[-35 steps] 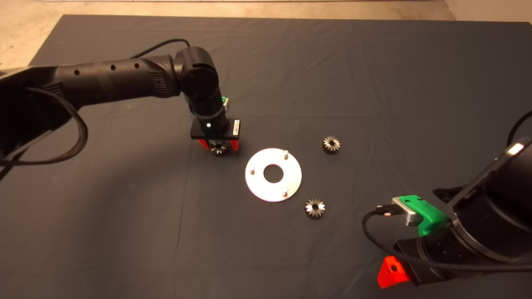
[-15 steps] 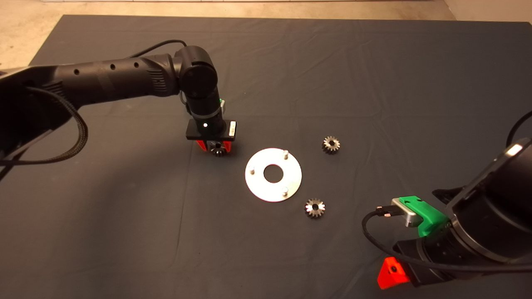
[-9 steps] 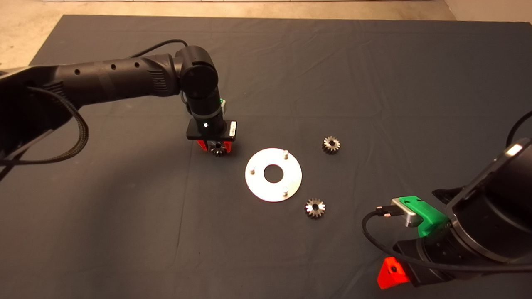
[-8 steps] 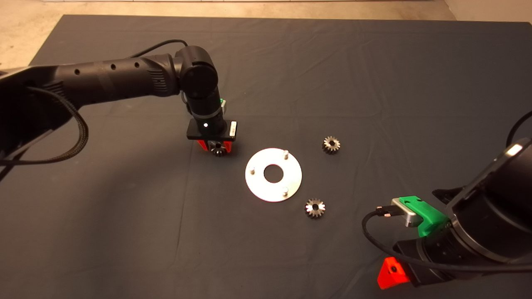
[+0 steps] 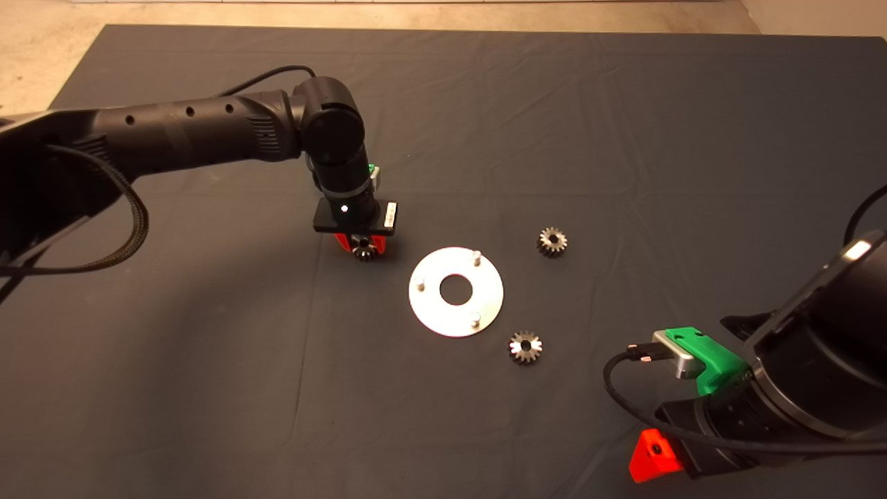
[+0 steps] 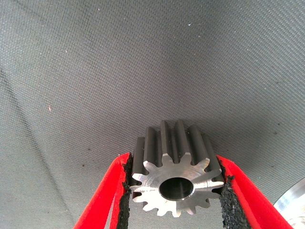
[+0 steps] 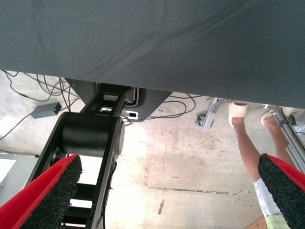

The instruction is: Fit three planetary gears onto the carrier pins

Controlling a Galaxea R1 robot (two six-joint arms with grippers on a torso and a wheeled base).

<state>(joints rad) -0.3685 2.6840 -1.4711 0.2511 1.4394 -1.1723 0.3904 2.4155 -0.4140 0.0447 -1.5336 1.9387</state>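
While the right arm waits at the mat's lower right edge, the left arm works near the middle.

Head view, left gripper [image 5: 362, 247]: points down over the dark mat [image 5: 485, 125], just left of the disc [image 5: 456, 292], clamped on one gear [image 5: 363, 254].
Head view, carrier pins [image 5: 477, 257]: three upright on the silver disc, all bare.
Head view, loose gears: one [image 5: 552, 241] lies right of the disc, near it; another [image 5: 525, 346] lies just below its lower right rim. Both rest flat on the mat.
Head view, right gripper [image 5: 651, 455]: parked; only one red finger shows.

Left wrist view, held gear [image 6: 177, 174]: gripped by its teeth between both black pads [image 6: 125, 191], centre hole facing the camera. Disc's rim [image 6: 291, 206] shows at one corner.

Right wrist view, fingers [image 7: 50, 191]: spread wide, holding nothing. Beyond the mat edge, bare floor, a robot base [image 7: 93, 138], cables and a person's legs [image 7: 250, 143].
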